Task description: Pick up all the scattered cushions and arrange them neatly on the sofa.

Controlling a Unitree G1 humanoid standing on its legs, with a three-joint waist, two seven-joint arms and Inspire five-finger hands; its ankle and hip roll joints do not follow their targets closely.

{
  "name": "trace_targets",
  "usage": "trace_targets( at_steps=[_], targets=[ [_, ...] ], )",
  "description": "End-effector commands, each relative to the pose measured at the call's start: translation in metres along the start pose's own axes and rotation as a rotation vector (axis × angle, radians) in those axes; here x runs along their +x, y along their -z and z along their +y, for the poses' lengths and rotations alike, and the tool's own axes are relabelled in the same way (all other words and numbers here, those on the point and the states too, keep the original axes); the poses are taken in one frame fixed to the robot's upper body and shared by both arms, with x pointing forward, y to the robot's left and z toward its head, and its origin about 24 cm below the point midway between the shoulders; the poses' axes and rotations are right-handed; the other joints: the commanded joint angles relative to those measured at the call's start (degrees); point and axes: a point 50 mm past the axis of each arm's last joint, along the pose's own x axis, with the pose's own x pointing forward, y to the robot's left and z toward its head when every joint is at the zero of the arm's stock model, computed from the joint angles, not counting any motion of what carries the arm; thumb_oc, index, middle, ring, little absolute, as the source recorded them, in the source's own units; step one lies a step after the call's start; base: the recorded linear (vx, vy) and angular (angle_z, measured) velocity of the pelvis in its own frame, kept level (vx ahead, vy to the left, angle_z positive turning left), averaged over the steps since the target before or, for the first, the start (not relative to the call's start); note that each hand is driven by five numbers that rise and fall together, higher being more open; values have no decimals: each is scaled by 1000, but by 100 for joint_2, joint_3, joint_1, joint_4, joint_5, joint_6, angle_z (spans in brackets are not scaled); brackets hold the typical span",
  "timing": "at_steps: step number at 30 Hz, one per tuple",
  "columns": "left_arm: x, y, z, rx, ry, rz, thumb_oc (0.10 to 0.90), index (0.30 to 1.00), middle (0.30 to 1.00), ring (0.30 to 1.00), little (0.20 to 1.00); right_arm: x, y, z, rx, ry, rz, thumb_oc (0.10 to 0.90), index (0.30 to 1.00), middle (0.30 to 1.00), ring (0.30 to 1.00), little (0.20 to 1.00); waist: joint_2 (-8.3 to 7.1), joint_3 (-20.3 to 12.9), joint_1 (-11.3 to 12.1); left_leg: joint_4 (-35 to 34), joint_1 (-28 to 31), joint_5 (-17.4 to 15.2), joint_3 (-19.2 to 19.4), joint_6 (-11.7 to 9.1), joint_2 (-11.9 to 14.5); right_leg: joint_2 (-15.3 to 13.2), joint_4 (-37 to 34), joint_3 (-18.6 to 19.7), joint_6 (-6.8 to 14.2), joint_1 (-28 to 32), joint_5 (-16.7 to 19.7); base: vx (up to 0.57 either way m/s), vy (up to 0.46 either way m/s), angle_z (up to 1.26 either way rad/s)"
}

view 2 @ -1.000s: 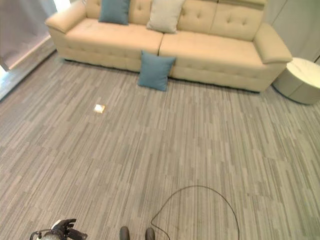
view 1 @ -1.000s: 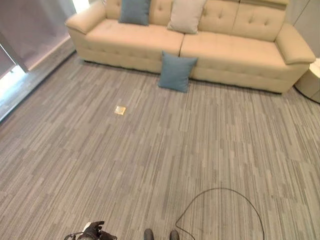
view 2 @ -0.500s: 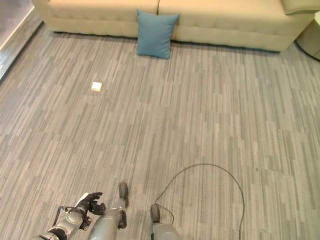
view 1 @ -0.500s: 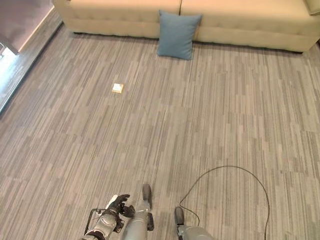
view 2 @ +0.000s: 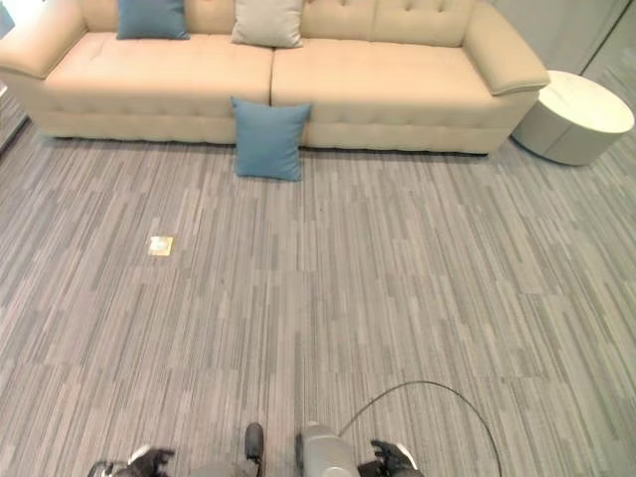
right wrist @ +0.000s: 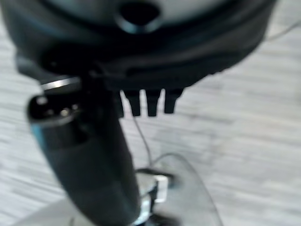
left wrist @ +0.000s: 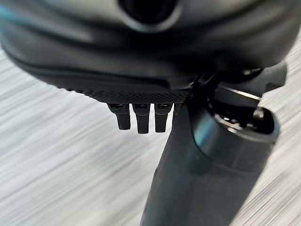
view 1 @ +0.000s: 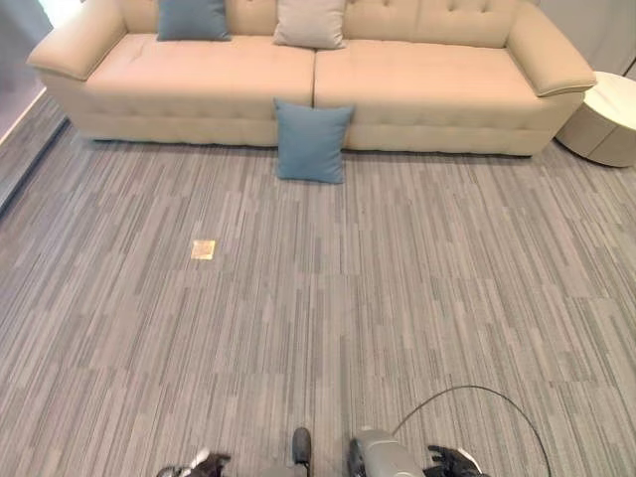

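Since half a second ago the head camera has lifted: the whole sofa [view 1: 318, 79] is back in sight, where before only its front edge showed, so the cushions themselves have not moved. One blue cushion [view 1: 311, 141] stands on the carpet [view 1: 397, 278], leaning against the sofa front near the seam between the two seats. A second blue cushion [view 1: 193, 19] and a beige cushion [view 1: 310, 22] already rest against the sofa back.

Both arms hang low and well apart from that cushion. The left robot hand [view 1: 207, 464] and the right robot hand [view 1: 452, 462] sit at the bottom edge of the head views. Each wrist view shows its fingers hanging straight and relaxed over bare carpet, holding nothing.

The step in hand looks like the approach. To do it well, the robot should walk straight up to the floor cushion, stop close enough to reach it from both sides, then lift it clear before setting it upright on the empty right-hand seat.

A small pale square [view 1: 203, 249] lies on the carpet to the left of that path. The right eye view takes in more of the round white stool [view 2: 573, 116] beside the sofa's right arm.
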Motion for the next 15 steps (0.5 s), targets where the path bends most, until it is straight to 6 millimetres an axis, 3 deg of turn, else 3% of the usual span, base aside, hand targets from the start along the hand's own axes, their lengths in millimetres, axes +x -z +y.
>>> trace_targets(
  at_steps=[1, 2, 3, 4, 5, 7, 8, 9, 10, 11, 12, 13, 14, 15],
  targets=[
    [2, -36, 4, 35, -50, -135, 800, 900, 900, 900, 900, -7, 32, -37, 187, 154, 120, 800, 900, 900, 900, 900, 211, -25, -249, 421, 422, -1116, -30, -520, 28, -132, -1775, -242, 319, 299, 1162, 574, -143, 37],
    [2, -44, 1, 38, -46, -164, 800, 900, 900, 900, 900, -10, 40, -41, 238, 180, 148, 800, 900, 900, 900, 900, 312, -15, -329, 413, 560, -1211, -45, -573, 113, -258, -2065, -345, 349, 264, 1263, 362, -103, 25],
    [2, -44, 1, 38, -46, -165, 800, 900, 900, 900, 900, -10, 40, -41, 238, 180, 148, 800, 900, 900, 900, 900, 315, -12, -331, 413, 565, -1212, -47, -573, 116, -256, -2069, -348, 349, 270, 1264, 554, -204, 31],
    [1, -50, -9, 42, -20, -189, 800, 900, 900, 900, 900, -15, 60, -44, 317, 213, 220, 800, 900, 900, 900, 900, 458, -49, -470, 381, 830, -1354, -83, -654, 224, -537, -2342, -347, 427, 51, 1431, 580, -222, 18],
    [-1, -48, -18, 47, 4, -180, 800, 900, 900, 900, 900, -20, 72, -47, 349, 237, 271, 800, 900, 900, 900, 900, 536, -64, -568, 385, 996, -1465, -101, -675, 250, -635, -2390, -249, 464, -17, 1527, 810, -356, 16],
    [-2, -41, -25, 61, 28, -161, 800, 900, 900, 900, 900, -25, 85, -48, 364, 257, 315, 800, 900, 900, 900, 900, 602, -126, -617, 378, 1244, -1547, -118, -715, 322, -627, -2338, -240, 470, -4, 1608, 541, -298, 13],
    [-6, -20, -42, 104, 81, -96, 800, 900, 900, 900, 900, -32, 100, -51, 398, 286, 381, 800, 900, 900, 900, 900, 724, -295, -692, 760, 1463, -1457, -122, -891, 520, -494, -2267, -265, 372, 243, 1747, 627, -399, 14],
    [-9, -8, -51, 108, 110, -56, 800, 900, 900, 900, 900, -34, 102, -55, 413, 304, 390, 800, 900, 900, 900, 900, 805, -363, -711, 1366, 1331, -1027, 39, -1065, 686, -380, -2190, -269, 267, 405, 1777, 732, -522, 10],
    [-11, -1, -58, 104, 131, -30, 800, 900, 900, 900, 900, -34, 101, -58, 429, 313, 392, 800, 900, 900, 900, 900, 815, -334, -701, 2373, 893, -551, 246, -1155, 833, -316, -2200, -271, 164, 641, 1720, 432, -428, -13],
    [-14, 7, -62, 97, 146, -1, 800, 900, 900, 900, 900, -33, 98, -60, 449, 325, 386, 800, 900, 900, 900, 900, 730, -260, -652, 3513, 252, -38, 334, -1172, 915, -257, -2270, -186, 20, 938, 1659, 214, -289, -20],
    [-14, 7, -62, 97, 145, 0, 800, 900, 900, 900, 900, -33, 98, -60, 449, 324, 386, 800, 900, 900, 900, 900, 717, -278, -660, 3531, 215, -31, 324, -1171, 899, -275, -2274, -189, 21, 916, 1671, 382, -505, -27],
    [-15, 11, -63, 113, 149, 11, 800, 900, 900, 900, 900, -28, 84, -68, 420, 347, 334, 800, 900, 900, 900, 900, 534, -87, -473, 5160, -491, 281, 458, -1089, 955, -226, -2286, -68, -215, 1330, 1497, 271, -339, -33],
    [-15, 11, -63, 113, 149, 12, 800, 900, 900, 900, 900, -28, 84, -68, 420, 347, 334, 800, 900, 900, 900, 900, 533, -92, -474, 5160, -497, 283, 457, -1089, 953, -228, -2285, -69, -215, 1324, 1497, 423, -483, -28],
    [-14, 8, -61, 124, 137, -2, 800, 900, 900, 900, 900, -24, 71, -73, 386, 360, 292, 800, 900, 900, 900, 900, 412, 28, -317, 5524, -904, 12, 637, -996, 972, -216, -2344, 48, -270, 1545, 1368, 278, -232, -44]
  ],
)
